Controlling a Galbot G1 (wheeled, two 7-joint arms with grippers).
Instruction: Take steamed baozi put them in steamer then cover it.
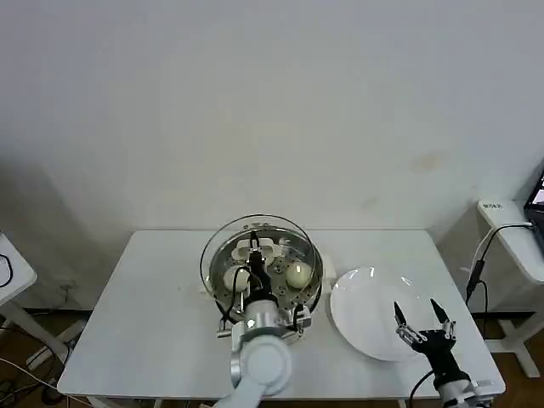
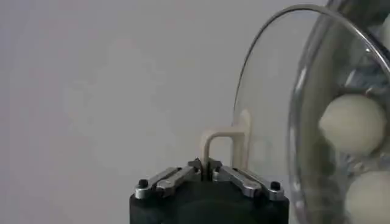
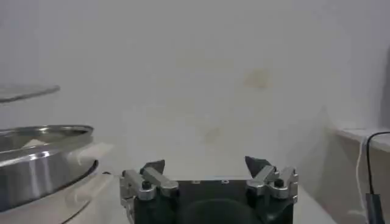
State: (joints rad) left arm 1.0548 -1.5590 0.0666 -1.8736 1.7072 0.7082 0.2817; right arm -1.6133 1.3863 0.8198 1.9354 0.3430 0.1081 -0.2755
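Observation:
The shiny steamer (image 1: 315, 293) stands mid-table on its cream base and also shows as a steel rim (image 3: 36, 164). Inside lie steamed baozi, one cream-white bun (image 1: 298, 274) on the right and another (image 1: 237, 278) on the left; two buns (image 2: 353, 125) (image 2: 372, 198) show through the glass. My left gripper (image 1: 255, 257) (image 2: 206, 167) is shut on the cream handle (image 2: 222, 137) of the clear glass lid (image 1: 272, 226) (image 2: 268, 91). The lid (image 3: 24, 91) hangs just above the steamer's rim. My right gripper (image 1: 422, 319) (image 3: 207, 163) is open and holds nothing, over the near right edge of the plate.
A bare white plate (image 1: 365, 297) lies right of the steamer on the white table (image 1: 153, 289). A side table with cables (image 1: 510, 229) stands to the right. Another small table's corner (image 1: 13, 268) sits at the left. A plain wall is behind.

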